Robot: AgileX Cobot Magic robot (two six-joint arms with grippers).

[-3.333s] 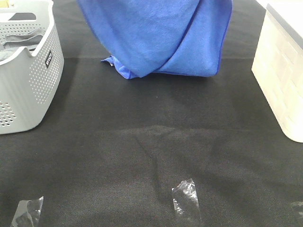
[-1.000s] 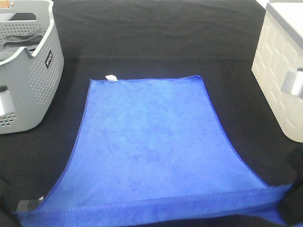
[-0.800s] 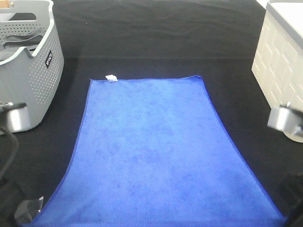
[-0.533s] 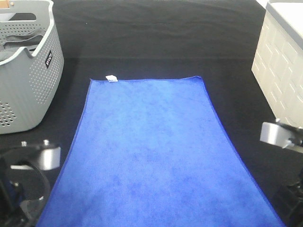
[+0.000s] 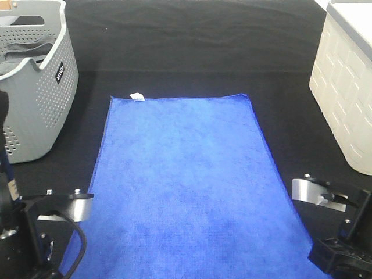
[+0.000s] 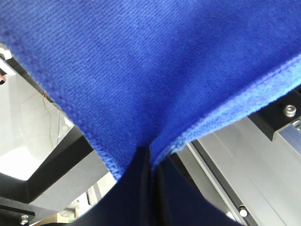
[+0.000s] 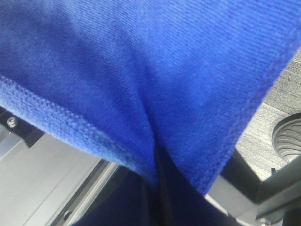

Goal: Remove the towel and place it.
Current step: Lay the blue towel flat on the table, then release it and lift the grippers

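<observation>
The towel [image 5: 186, 186] is bright royal blue and lies spread flat on the black table, its long side running from the far middle to the near edge. A small white tag [image 5: 136, 96] marks its far left corner. In the left wrist view my left gripper [image 6: 149, 162] is shut on a near corner of the towel [image 6: 155, 70]. My right gripper [image 7: 156, 165] is likewise shut on the other near corner of the towel [image 7: 141, 61]. The high view shows only the left arm [image 5: 29, 232] and the right arm [image 5: 343, 244] at the bottom corners; both sets of fingertips are out of that frame.
A grey perforated basket [image 5: 46, 93] with grey cloth inside stands at the far left. A white box [image 5: 346, 87] stands at the far right. Both wrist views show metal frame bars beneath the towel's hanging edge.
The towel's near edge, raised and in sight much earlier, has been drawn down and out of the bottom of the frame. Both arms have swung lower into the corners. The far edge stays put.
</observation>
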